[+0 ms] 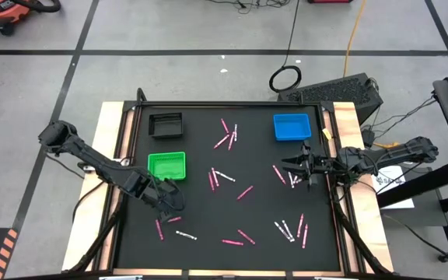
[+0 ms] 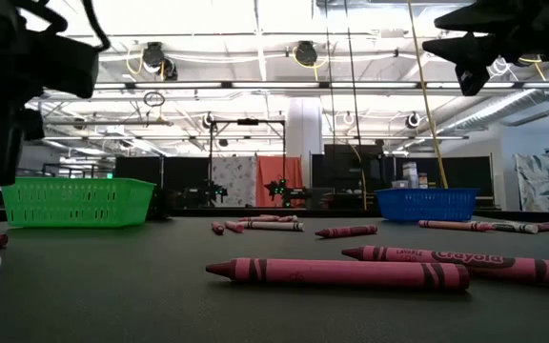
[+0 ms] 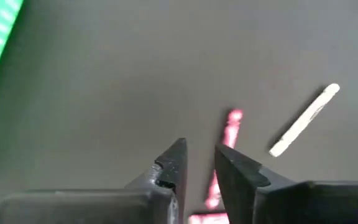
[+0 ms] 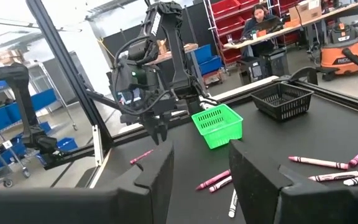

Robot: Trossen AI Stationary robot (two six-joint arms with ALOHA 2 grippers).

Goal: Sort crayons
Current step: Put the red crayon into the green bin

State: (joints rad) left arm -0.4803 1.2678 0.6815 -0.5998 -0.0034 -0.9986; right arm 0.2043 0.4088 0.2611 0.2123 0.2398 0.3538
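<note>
Pink and white crayons (image 1: pixel 245 192) lie scattered flat on the black mat (image 1: pixel 201 257), and several more (image 2: pixel 341 273) lie close to the low camera. My left gripper (image 1: pixel 174 204) points steeply down just on the near side of the green tray (image 1: pixel 166 165). It is open (image 3: pixel 199 148) above a pink crayon (image 3: pixel 232 124), with a white crayon (image 3: pixel 303 121) beside it. From the right wrist view its tips (image 4: pixel 157 132) stand clear of the mat. My right gripper (image 1: pixel 290 169) hovers level over the mat's right side, open (image 4: pixel 202 152), with nothing between its fingers.
A black tray (image 1: pixel 166 124) stands at the far left of the mat and a blue tray (image 1: pixel 292 127) at the far right. A small yellow bit (image 1: pixel 327 134) lies by the right rim. A person (image 4: pixel 263 18) sits at a bench far behind the table.
</note>
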